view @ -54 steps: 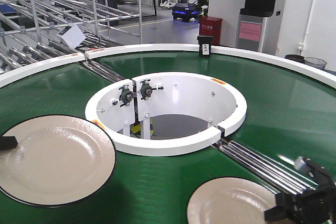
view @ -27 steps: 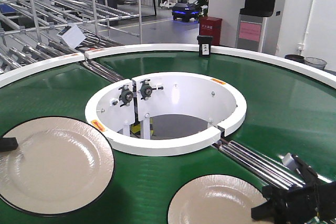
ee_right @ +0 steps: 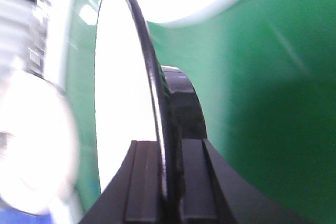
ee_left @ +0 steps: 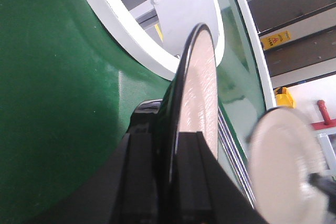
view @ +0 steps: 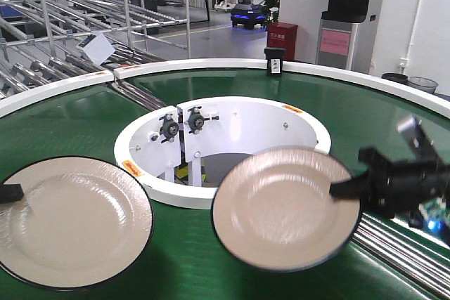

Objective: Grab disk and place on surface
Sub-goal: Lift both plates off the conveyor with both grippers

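**Operator:** What has just changed on the right side?

**Spotter:** Your right tool (view: 342,189) has taken the right disk (view: 285,209) off the green belt (view: 394,138). A second ago that disk lay flat at the lower right with the tool at its rim. Now it hangs in the air, tilted face-on to the front camera and blurred by motion, in front of the white ring (view: 309,138). The right wrist view shows the rim caught between the two pads, so the tool is pinching the disk at its edge.

**Operator:** And the left?

**Spotter:** Much as it was. The left disk (view: 74,219) hangs in the air above the belt, tilted face-on to the front camera, and your left tool (view: 10,192) sits at its left edge. In the left wrist view the rim stands between the pads, which look pressed onto it, and the disk is already lifted.

**Operator:** So where does that leave the task?

**Spotter:** I judge the grab done on both sides and the placing still ahead of you. The dark bench does not show in any of these views, so you have to carry the disk clear of the belt and the rollers (view: 394,251) first. An edge pinch on a wide, swinging disk may slip, so I would move gently.
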Robot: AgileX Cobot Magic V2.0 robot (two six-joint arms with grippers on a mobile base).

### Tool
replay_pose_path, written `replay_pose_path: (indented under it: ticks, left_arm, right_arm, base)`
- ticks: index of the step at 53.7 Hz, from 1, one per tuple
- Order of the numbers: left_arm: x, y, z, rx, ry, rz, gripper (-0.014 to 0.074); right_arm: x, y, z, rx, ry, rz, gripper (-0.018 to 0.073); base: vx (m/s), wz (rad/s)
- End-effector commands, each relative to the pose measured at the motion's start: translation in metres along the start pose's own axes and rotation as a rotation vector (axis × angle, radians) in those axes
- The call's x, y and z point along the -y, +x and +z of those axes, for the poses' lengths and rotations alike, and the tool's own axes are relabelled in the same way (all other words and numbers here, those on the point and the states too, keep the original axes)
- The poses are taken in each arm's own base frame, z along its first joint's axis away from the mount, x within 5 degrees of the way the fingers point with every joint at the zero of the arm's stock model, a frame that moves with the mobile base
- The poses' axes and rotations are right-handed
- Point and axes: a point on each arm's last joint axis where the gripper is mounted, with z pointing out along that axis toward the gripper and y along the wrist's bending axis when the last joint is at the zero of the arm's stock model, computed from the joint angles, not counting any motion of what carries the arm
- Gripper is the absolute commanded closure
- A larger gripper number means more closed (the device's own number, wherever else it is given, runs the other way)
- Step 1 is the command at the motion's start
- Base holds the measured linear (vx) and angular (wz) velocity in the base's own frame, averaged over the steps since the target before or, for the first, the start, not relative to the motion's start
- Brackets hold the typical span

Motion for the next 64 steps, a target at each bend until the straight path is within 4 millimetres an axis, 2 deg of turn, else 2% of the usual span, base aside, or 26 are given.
replay_pose_path:
  ticks: [1, 9, 22, 39, 64]
  left_arm:
    - [0.032, -0.009, -0.012, 0.072, 0.136, -0.008, 0.0603]
    - [0.041, -0.001, 0.000, 0.018, 0.157, -0.112, 0.0603]
    - [0.070, 0.025, 0.035, -0.090, 0.197, -0.130, 0.0603]
    - [0.109, 0.054, 0.064, -0.161, 0.318, -0.193, 0.0601]
    - [0.112, 0.057, 0.065, -0.180, 0.327, -0.188, 0.0601]
  right_arm:
    - [-0.056, -0.014, -0.032, 0.095, -0.164, 0.024, 0.0567]
    - [-0.085, -0.028, -0.049, 0.138, -0.220, 0.073, 0.0567]
    - [-0.108, -0.034, -0.056, 0.174, -0.354, 0.135, 0.0567]
    - [-0.117, -0.029, -0.046, 0.165, -0.360, 0.113, 0.0567]
    - [-0.117, -0.030, -0.046, 0.164, -0.361, 0.113, 0.0567]
  base:
    - [0.00, 0.00]
    - [0.00, 0.00]
    - [0.00, 0.00]
    - [0.00, 0.00]
    - [0.00, 0.00]
